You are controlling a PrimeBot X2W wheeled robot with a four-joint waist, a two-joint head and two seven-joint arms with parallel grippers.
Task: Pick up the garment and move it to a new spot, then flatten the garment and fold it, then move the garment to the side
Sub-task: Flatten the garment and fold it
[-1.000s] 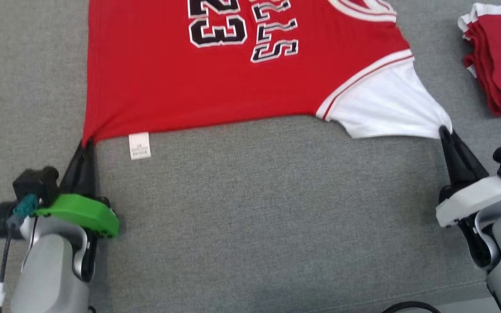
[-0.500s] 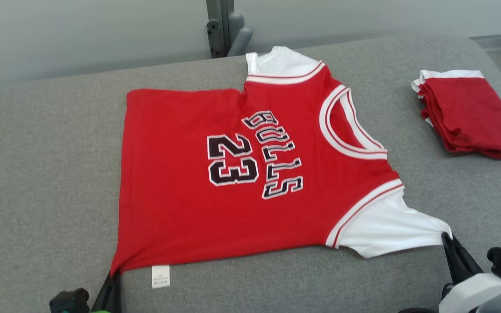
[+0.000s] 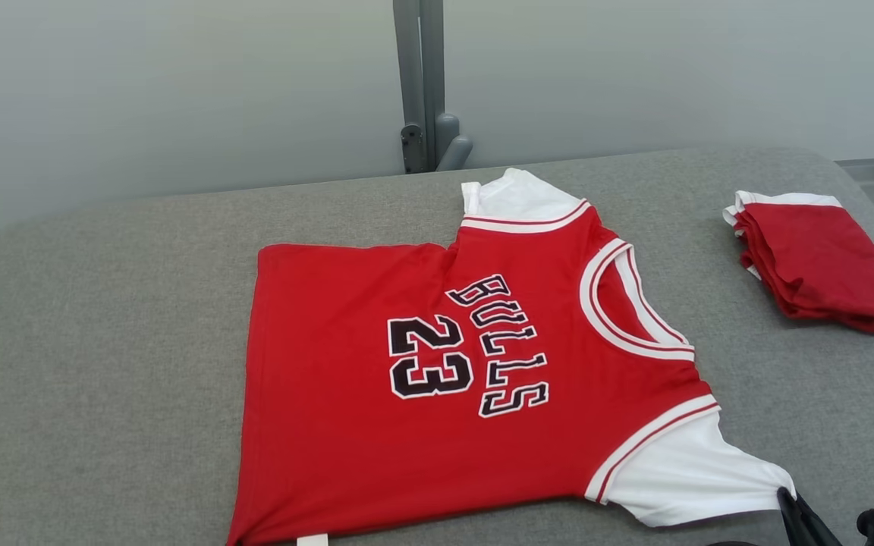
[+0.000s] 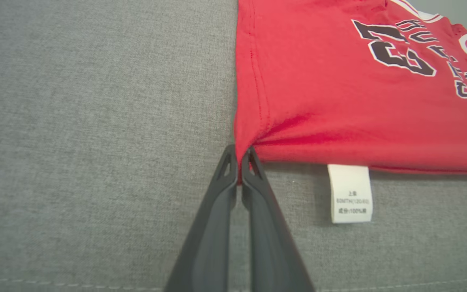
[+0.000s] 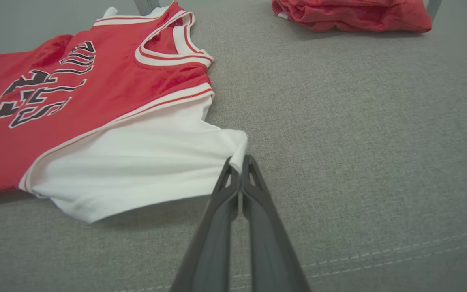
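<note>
My left gripper (image 4: 239, 157) is pinched tight on the near hem corner of the garment (image 3: 437, 409), and the red cloth puckers into its tips. My right gripper (image 5: 239, 164) is clamped on the cuff corner of the near white sleeve (image 5: 136, 162), which is drawn out to a point. The jersey lies spread with its print up on the grey tabletop (image 3: 103, 341), hem toward my left and collar toward my right. Its near side edge runs between my two grippers. The small white label (image 4: 350, 194) hangs out from that edge, just beside my left fingers.

Left of the hem there is a broad stretch of bare grey fabric. A narrower bare strip runs between the near edge and the stitched seam of the tabletop. Beyond the far sleeve there is a thin band before the back edge, where a grey post (image 3: 422, 83) stands. To my right a folded red stack (image 3: 824, 262) lies well apart from the collar, with open cloth between them.
</note>
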